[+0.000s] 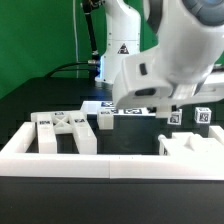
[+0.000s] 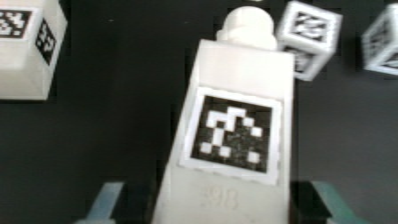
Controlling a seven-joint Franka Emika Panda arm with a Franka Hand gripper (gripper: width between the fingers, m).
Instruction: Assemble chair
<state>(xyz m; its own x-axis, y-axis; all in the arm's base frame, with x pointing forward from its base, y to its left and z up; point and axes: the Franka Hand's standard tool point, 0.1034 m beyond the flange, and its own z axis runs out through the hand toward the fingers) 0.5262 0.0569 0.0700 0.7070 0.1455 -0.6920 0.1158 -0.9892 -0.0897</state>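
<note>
The wrist view shows a white square post [image 2: 231, 110] of the chair lying lengthwise between my gripper's [image 2: 217, 203] fingers [image 2: 111, 200]. It has a black-and-white tag on its face and a rounded peg at its far end. The jaws press on both of its sides, so the gripper is shut on it. In the exterior view the arm's white housing [image 1: 165, 55] partly hides the gripper and the post. More white chair parts lie on the black table: frame pieces [image 1: 65, 132] at the exterior view's left, a small block [image 1: 105, 120], and tagged blocks [image 1: 175, 117] at the right.
A long white rail [image 1: 110, 166] borders the table's near side. The marker board [image 1: 125, 108] lies flat behind the parts. In the wrist view, a tagged white piece [image 2: 27, 50] and tagged blocks [image 2: 306, 25] lie on the table beyond the post. A green backdrop stands behind.
</note>
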